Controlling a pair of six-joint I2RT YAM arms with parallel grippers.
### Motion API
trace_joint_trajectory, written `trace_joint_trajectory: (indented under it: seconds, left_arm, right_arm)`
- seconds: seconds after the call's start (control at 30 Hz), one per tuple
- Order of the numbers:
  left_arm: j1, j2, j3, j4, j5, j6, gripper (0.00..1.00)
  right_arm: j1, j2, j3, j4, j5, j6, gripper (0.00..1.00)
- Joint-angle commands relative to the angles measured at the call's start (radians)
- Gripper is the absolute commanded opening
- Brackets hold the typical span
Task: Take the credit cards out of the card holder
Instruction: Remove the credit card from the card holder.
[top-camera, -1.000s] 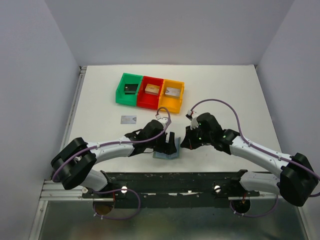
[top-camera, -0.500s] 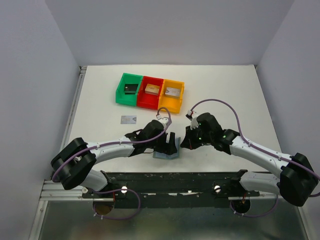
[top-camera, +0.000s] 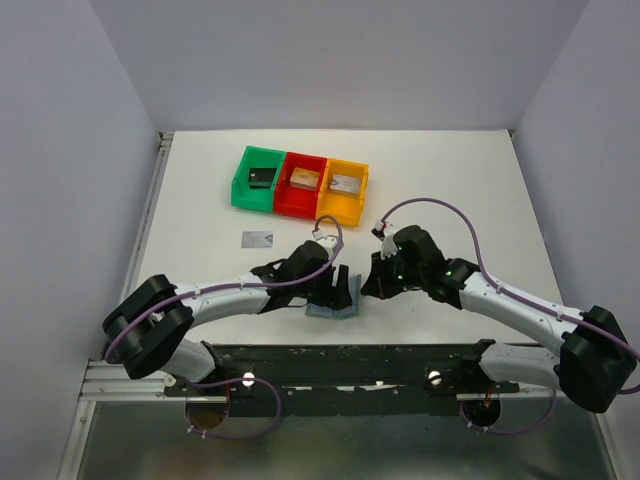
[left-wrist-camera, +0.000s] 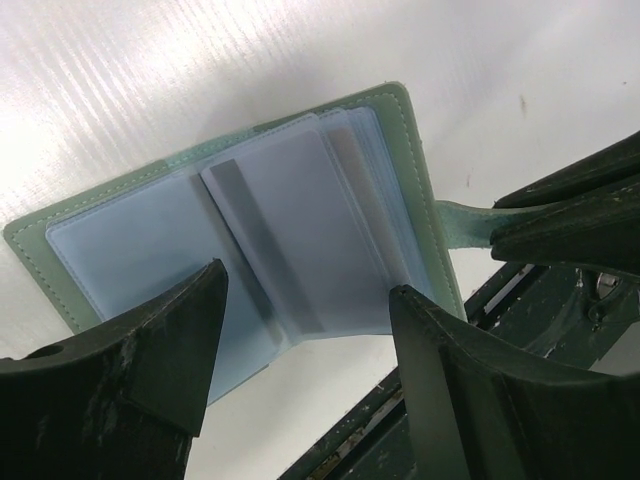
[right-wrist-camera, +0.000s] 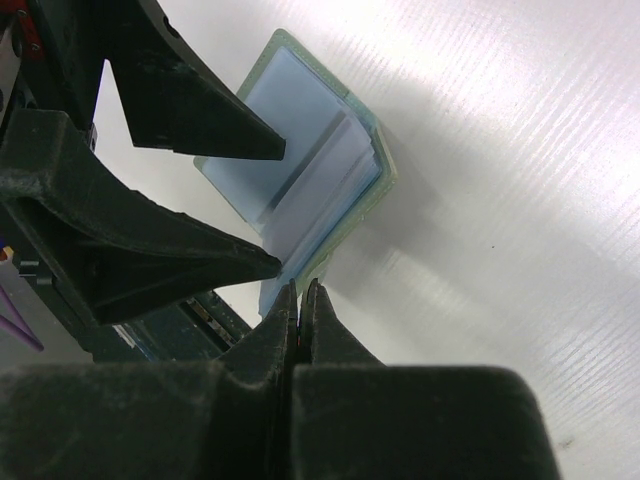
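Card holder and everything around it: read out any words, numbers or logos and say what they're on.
No text can be read anywhere.
On the card holder, the clear pockets show no print.
On the loose grey card, there is a small mark, too small to read.

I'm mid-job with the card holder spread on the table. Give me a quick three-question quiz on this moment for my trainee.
1. Fill in: the left tool hangs over the card holder with its jaws ___.
2. What pinches the holder's side tab? A: the left tool. B: the right tool. C: nothing.
3. True or false: the card holder lies folded shut.

Key: 1 open; 2 B; 3 false.
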Motion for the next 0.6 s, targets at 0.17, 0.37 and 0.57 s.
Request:
trace_joint_trajectory:
  seconds: [0.17,0.37,0.57]
  left_arm:
    - [-0.003,-0.054,-0.008,-0.062,-0.121,-0.017,0.78]
    - [-0.005,-0.053,-0.011,-0.071,-0.13,-0.019,0.78]
    - [-0.005,-0.102,-0.037,0.027,-0.083,0.003,0.84]
  right_arm:
    - [-0.005,0.001,-0.002,-0.003,-0.011,-0.016,0.0]
    - [-0.005,-0.001,-0.002,-0.002,-0.011,-0.014,0.0]
    - [-0.005,-0.001,-0.002,-0.002,-0.014,-0.016,0.0]
